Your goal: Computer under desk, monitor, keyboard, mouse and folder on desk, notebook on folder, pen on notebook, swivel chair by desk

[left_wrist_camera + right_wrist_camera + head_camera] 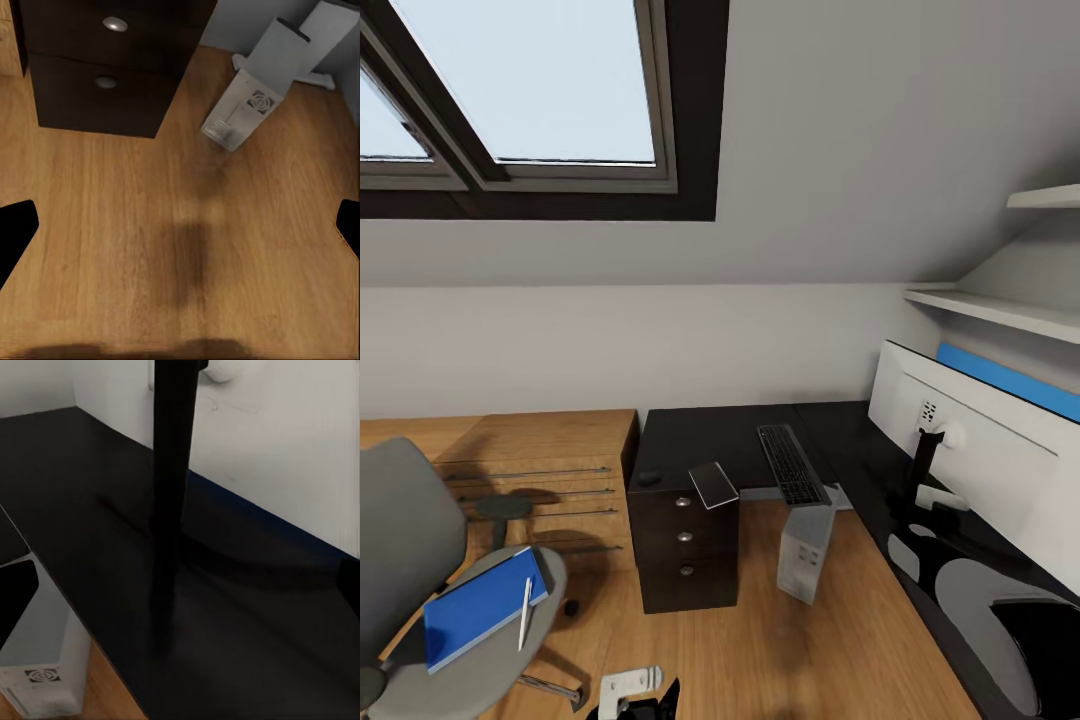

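A: Starting at the left of the head view, what is seen?

B: A grey upholstered swivel chair [410, 560] is seen, with a flat bright blue folder [480, 607] lying on its seat and a thin white pen [525, 613] resting on the folder. A light wooden drawer chest [540, 470] stands behind it.

A: And further right?

B: A glossy black desk [710, 435] is reached next, its black unit showing 3 drawers with round metal knobs. A small black mouse [649, 478] and a thin dark grey notebook [714, 485] lie above that unit; a slim keyboard [793, 464] lies beside them. A pale tower computer [806, 553] stands tilted on the wooden floor [150, 247] under the desk edge. The white-backed monitor [970, 440] stands on the desk at the right.

A: How are the fingers set?

B: Dark fingertips [16, 232] of the left gripper [180, 232] are spread wide over bare floor. The right gripper [187, 592] is likewise spread wide, nothing held, near the monitor's black stand.
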